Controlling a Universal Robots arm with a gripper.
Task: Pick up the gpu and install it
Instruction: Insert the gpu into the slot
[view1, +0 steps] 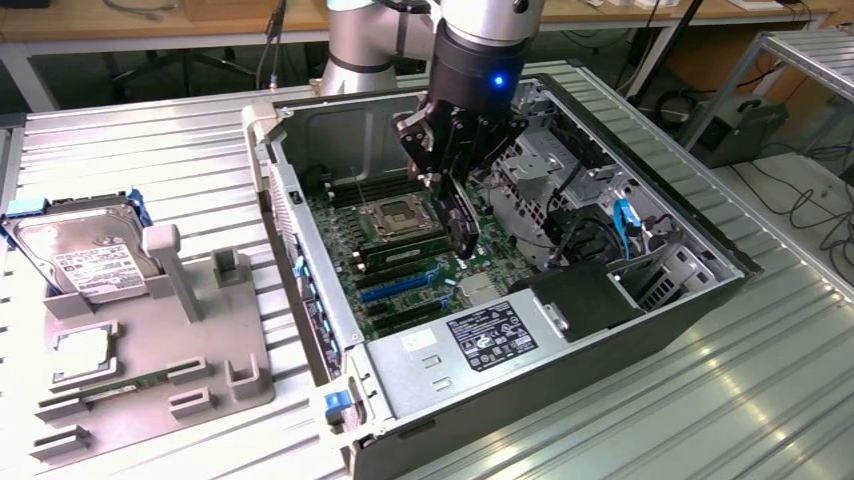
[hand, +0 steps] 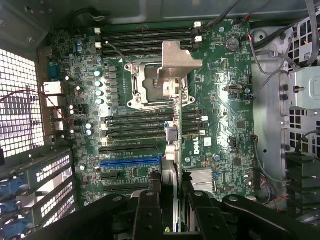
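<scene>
Exterior view puts your end effector (view1: 451, 160) at frame centre, clamped on the gpu (view1: 462, 222), which hangs edge-down inside the open case (view1: 534, 360) above the motherboard (view1: 400, 275): pickup done, card not yet seated.

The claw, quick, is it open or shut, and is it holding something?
Claw: closed on the thin, flat black gpu card, held on edge above the green motherboard inside the open computer case.

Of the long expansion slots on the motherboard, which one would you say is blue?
The blue slot, second in the stack toward the gripper's end; the other slots around it are black.
</scene>
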